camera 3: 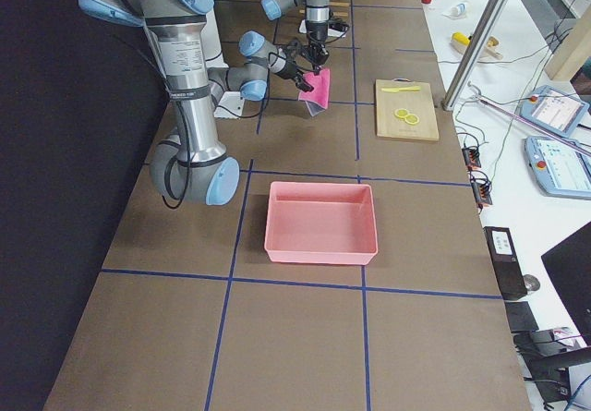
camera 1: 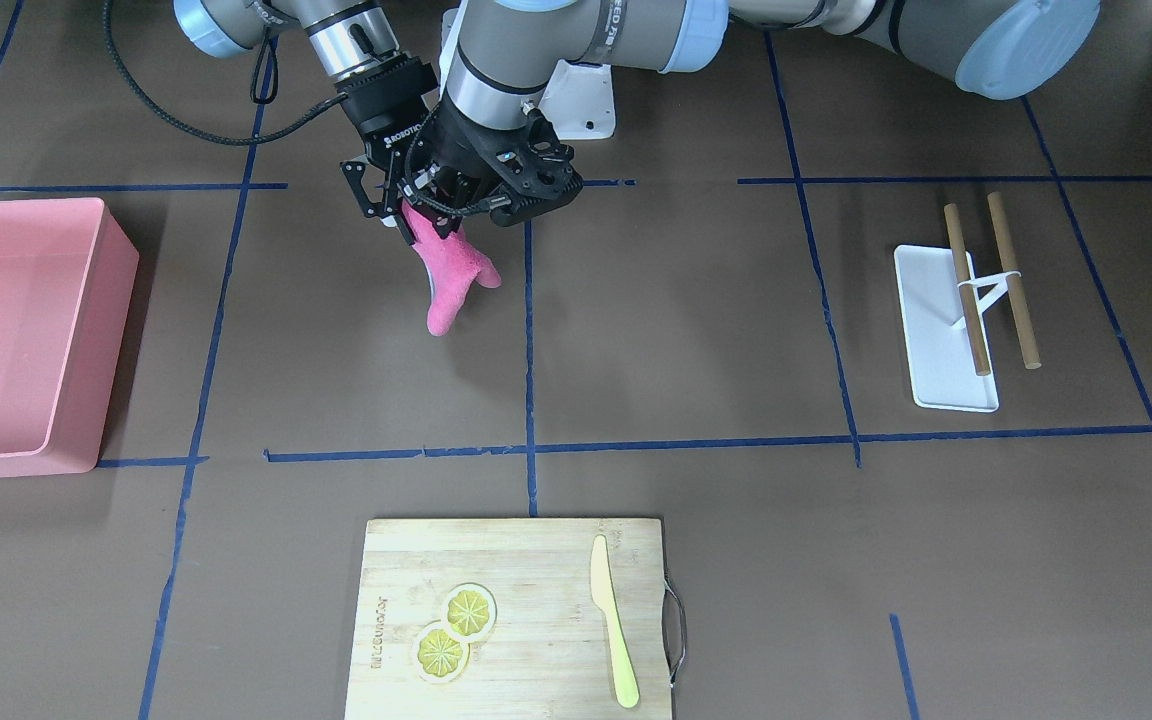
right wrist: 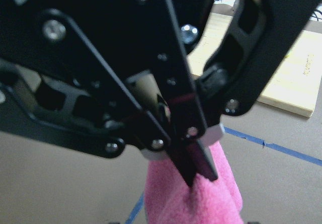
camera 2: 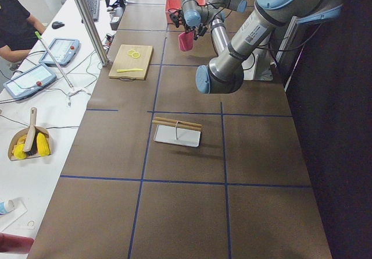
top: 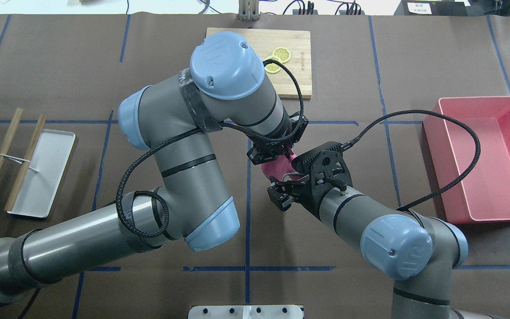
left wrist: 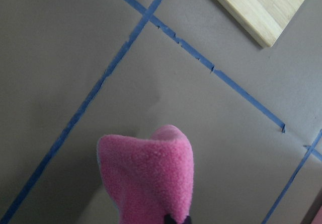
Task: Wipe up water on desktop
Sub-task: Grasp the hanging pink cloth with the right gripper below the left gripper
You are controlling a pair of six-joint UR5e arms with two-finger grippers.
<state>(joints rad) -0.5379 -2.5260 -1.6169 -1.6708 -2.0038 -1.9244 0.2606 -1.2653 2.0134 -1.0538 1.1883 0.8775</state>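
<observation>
A pink cloth (camera 1: 451, 275) hangs above the dark-brown desktop (camera 1: 686, 330), near the middle of its robot side. My left gripper (camera 1: 441, 205) is shut on the cloth's top. The left wrist view shows the cloth (left wrist: 151, 178) hanging below it. The right wrist view shows the left gripper's fingers (right wrist: 193, 166) pinched on the cloth (right wrist: 196, 201) from very close. My right gripper (camera 1: 384, 212) is open, right beside the cloth's top, and holds nothing. From overhead the cloth (top: 277, 167) lies between the two grippers. I see no water on the desktop.
A pink bin (camera 1: 16, 330) stands on the robot's right side. A bamboo cutting board (camera 1: 516, 560) with lemon slices (camera 1: 456, 630) and a yellow knife (camera 1: 614, 625) lies at the operators' edge. A white tray (camera 1: 936, 370) with wooden sticks (camera 1: 966, 290) lies on the robot's left.
</observation>
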